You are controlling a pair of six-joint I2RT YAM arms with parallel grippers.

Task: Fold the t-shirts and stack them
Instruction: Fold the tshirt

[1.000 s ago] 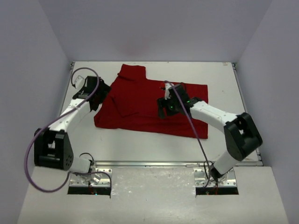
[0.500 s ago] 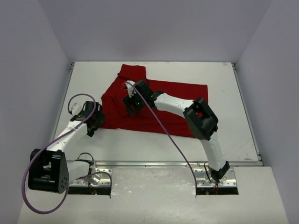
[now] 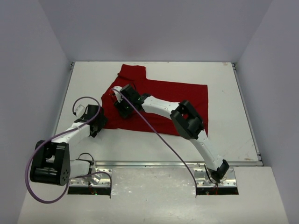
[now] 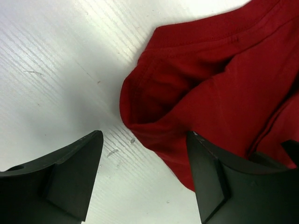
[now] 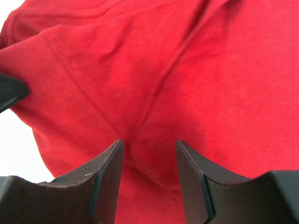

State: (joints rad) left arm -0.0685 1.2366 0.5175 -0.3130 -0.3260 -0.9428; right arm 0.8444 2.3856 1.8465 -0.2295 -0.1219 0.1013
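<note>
The dark red t-shirt (image 3: 180, 100) lies spread and partly folded on the white table (image 3: 224, 84). My right arm reaches far left across it. My right gripper (image 3: 122, 106) is open, low over the shirt's left part. In the right wrist view its jaws (image 5: 149, 144) stand apart over a soft ridge of red cloth (image 5: 196, 70). My left gripper (image 3: 96, 123) is open at the shirt's near left corner. In the left wrist view (image 4: 144, 140) a folded, hemmed corner of the shirt (image 4: 205, 93) lies just ahead of it, with bare table between the fingers. The neck tag is hidden.
Grey walls enclose the table on the left, back and right. Bare table (image 3: 84, 79) lies left of the shirt, and more (image 3: 149, 147) lies in front of it. A purple cable (image 3: 154, 130) from the right arm hangs across the shirt's front. A tip of the left gripper (image 5: 9, 91) shows in the right wrist view.
My right gripper has swept left across the shirt to its left part. My left gripper has drawn back from the shirt's far left edge to its near left corner.
</note>
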